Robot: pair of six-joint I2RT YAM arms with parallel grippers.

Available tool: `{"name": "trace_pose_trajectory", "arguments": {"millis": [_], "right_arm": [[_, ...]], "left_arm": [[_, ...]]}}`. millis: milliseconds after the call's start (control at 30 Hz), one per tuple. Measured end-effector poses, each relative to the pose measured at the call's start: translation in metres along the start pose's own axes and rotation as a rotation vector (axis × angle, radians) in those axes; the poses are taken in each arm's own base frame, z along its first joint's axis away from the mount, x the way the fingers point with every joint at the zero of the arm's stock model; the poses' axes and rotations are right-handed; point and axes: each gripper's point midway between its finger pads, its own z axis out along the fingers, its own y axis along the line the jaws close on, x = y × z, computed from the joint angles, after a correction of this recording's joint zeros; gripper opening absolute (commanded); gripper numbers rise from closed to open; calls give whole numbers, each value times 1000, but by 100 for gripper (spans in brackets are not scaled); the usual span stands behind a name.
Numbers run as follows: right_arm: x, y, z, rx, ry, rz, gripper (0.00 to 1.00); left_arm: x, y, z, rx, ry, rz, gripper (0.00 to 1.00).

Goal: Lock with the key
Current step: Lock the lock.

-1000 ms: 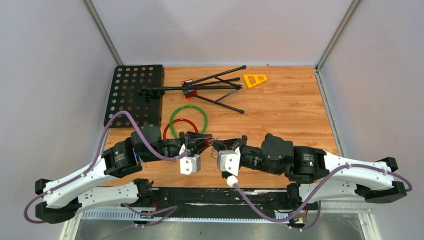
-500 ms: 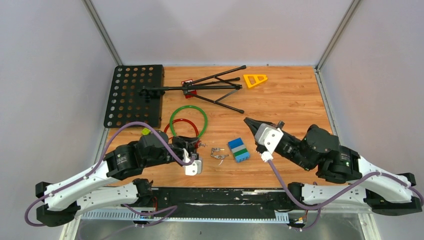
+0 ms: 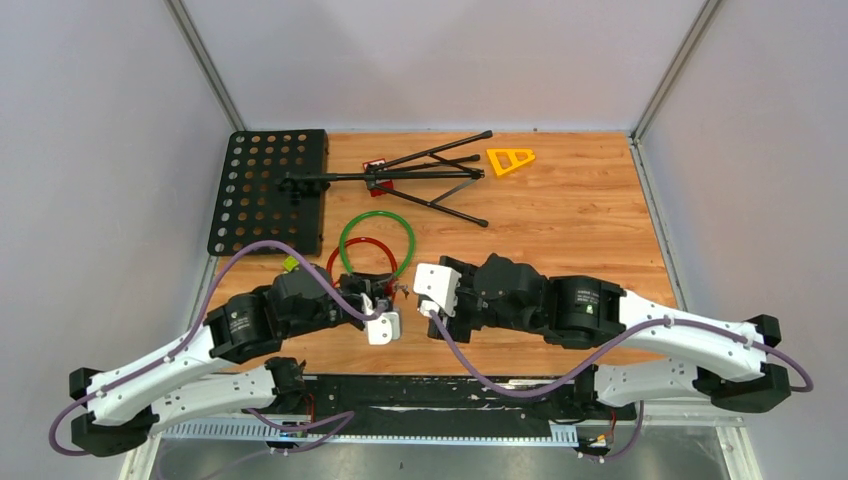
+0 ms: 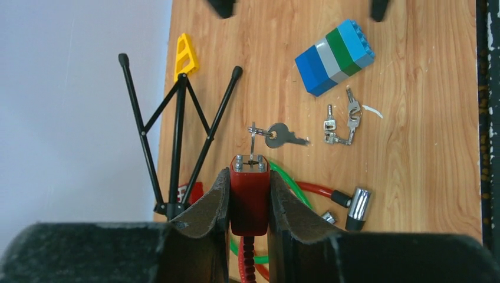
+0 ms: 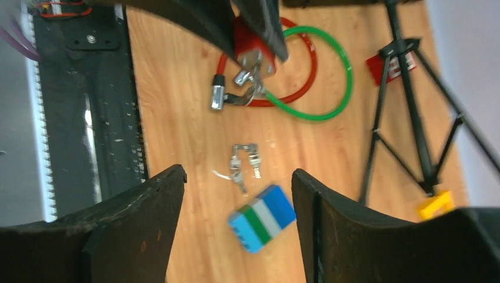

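Two hands meet near the middle of the counter (image 3: pixel 600 220). The left hand (image 4: pixel 249 177) is closed narrowly on the red lock body (image 4: pixel 249 200), pinching it by its sides with the keyhole face turned away from the wrist. Just past its fingertips the key (image 4: pixel 252 140) stands in the cylinder, seen edge-on, and a second key (image 4: pixel 284 135) hangs from the same ring beside it. The silver cable end (image 4: pixel 357 205) lies loose on the counter off to one side of that hand, apart from the lock body, so the lock does not look fastened yet. The right hand (image 5: pixel 239 174) faces the left one with its jaws spread wide and holds nothing. The inserted key sits ahead of it, beyond its fingertips, while the spare keys (image 5: pixel 243 160) and a striped block (image 5: pixel 261 218) lie on the counter under its open jaws. Several things could go wrong. It could close on the dangling key or the ring instead of the seated key. A twist might spin the lock body in the side pinch or drag the key out. With the hands this close, fingers may also collide.
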Motion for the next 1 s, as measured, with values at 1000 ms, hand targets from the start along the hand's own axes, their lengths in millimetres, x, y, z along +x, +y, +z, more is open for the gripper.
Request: {"name": "trace_pose_trajectory", "arguments": {"millis": [1000], "right_arm": [[25, -76, 48, -36, -71, 507, 66]], "left_arm": [[18, -3, -37, -248, -124, -347, 0]]}}
